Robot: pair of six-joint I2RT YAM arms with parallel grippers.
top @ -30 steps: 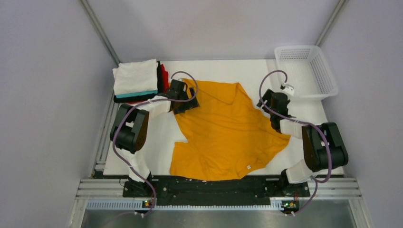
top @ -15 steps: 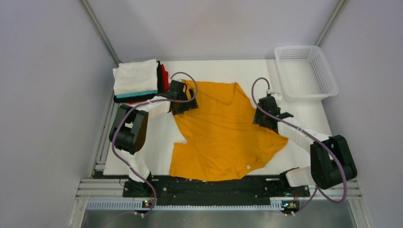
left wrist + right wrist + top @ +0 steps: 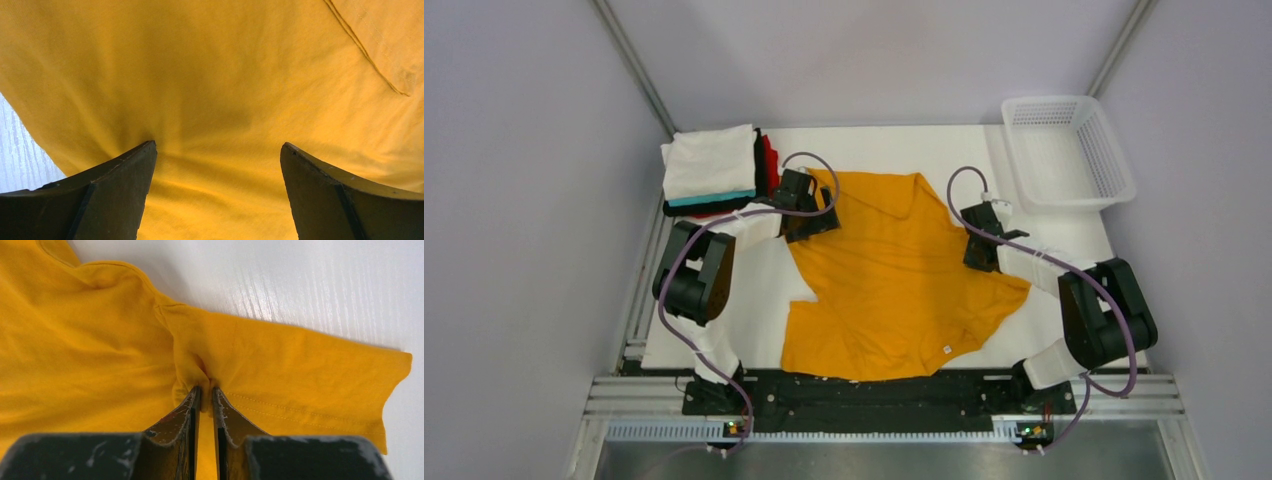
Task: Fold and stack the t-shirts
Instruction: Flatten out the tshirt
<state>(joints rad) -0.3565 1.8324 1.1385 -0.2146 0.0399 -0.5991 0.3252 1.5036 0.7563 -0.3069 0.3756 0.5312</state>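
Note:
The orange-yellow t-shirt (image 3: 894, 280) lies spread, somewhat crumpled, in the middle of the white table, its small white tag (image 3: 946, 351) near the front edge. My left gripper (image 3: 820, 220) stands open over the shirt's far left part; in the left wrist view its fingers (image 3: 120, 190) rest wide apart on smooth cloth (image 3: 215, 75). My right gripper (image 3: 975, 266) is at the shirt's right edge. In the right wrist view it (image 3: 205, 388) is shut on a pinched fold of cloth next to the sleeve (image 3: 310, 380). Folded t-shirts (image 3: 712, 170) are stacked at the far left, white on top.
A white mesh basket (image 3: 1069, 150) stands at the far right corner. Bare white table (image 3: 1064, 240) lies between it and the shirt. Grey walls close in on both sides, and a black rail (image 3: 874, 390) runs along the front.
My right gripper has moved toward the front of the table, onto the shirt's right edge and closed on a fold of cloth. The left arm has not moved.

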